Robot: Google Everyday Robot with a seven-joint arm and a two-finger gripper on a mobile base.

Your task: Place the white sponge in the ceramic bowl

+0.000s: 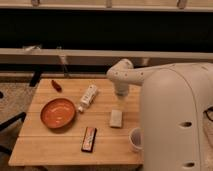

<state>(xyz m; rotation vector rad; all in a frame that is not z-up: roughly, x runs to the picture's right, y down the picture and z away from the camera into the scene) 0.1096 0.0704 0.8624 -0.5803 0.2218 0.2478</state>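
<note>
The white sponge (pixel 116 118) is a small beige block lying flat on the wooden table (pixel 50 145), right of centre. The ceramic bowl (pixel 58 112) is orange-red, shallow and empty, and sits at the table's left, well apart from the sponge. My gripper (pixel 121 92) hangs at the end of the bent white arm, over the table just behind the sponge and above it. It is not touching the sponge.
A white bottle-like packet (pixel 88 97) lies between bowl and gripper. A dark flat bar (pixel 89 139) lies near the front edge. A white cup (pixel 135 139) stands front right, partly behind my arm's big white housing (pixel 175 120). A small red object (pixel 56 85) lies at the back left.
</note>
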